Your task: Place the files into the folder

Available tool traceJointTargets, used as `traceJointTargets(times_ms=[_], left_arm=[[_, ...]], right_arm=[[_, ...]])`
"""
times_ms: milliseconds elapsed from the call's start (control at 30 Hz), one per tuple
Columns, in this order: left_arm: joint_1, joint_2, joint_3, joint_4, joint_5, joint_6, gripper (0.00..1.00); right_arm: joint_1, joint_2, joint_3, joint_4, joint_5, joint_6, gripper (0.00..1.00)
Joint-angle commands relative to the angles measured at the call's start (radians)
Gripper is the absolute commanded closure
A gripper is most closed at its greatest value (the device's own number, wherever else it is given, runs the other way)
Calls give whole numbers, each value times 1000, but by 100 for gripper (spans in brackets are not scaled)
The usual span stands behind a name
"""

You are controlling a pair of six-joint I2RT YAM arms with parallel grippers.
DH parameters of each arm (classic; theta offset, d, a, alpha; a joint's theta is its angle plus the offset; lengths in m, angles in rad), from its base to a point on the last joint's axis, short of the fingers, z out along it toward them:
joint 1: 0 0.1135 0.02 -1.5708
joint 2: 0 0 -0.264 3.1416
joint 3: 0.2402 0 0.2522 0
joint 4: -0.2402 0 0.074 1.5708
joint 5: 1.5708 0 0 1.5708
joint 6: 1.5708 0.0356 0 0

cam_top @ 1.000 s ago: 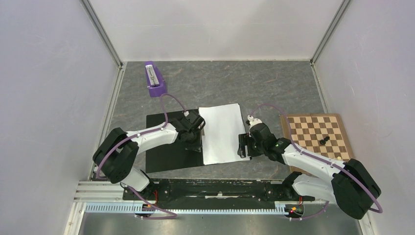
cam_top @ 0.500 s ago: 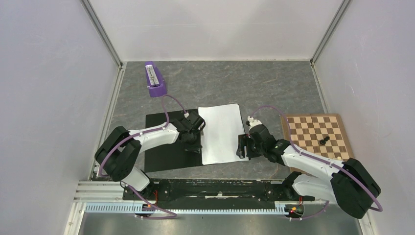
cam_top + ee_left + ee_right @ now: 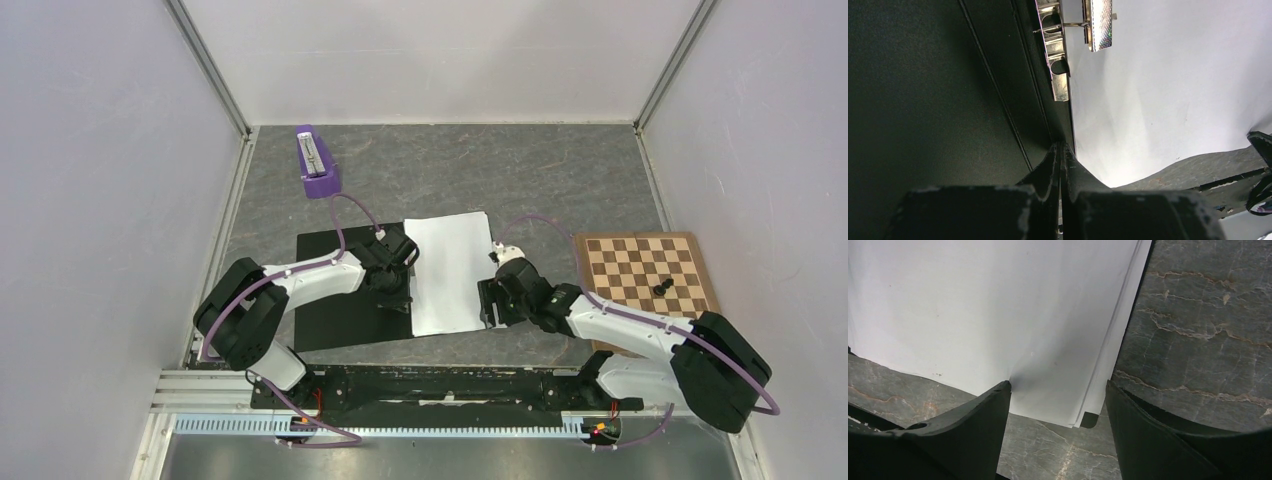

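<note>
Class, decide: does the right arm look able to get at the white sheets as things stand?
Probably yes. The right gripper is open, its fingers set either side of the near corner of the white sheets, one touching the paper. Nothing lies between.

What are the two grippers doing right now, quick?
Left gripper: closed, nothing visible in it, tip at the folder.
Right gripper: open, over the files.

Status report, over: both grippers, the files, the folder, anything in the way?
Left gripper shut, tips at the folder spine. Right gripper open, astride a near corner of the files. Files flat on the open folder's right half. Chessboard apart, at right.
</note>
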Motion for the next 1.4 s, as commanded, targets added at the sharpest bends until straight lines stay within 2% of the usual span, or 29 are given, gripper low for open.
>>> traceJointTargets(times_ms=[0,467,733,1367], left_arm=[[-1,27,-10,17,-4,-6,98],[-1,32,-12,22,-6,-2,98],[0,30,-10,18,-10,2,98],[5,35,-2,13,-10,11,98]], right_arm=[[30,14,38,5,-39,2,26],[42,6,65,8,-20,-7,18],[43,0,86,-19,43,-20,14],[43,34,27,18,13,11,13]])
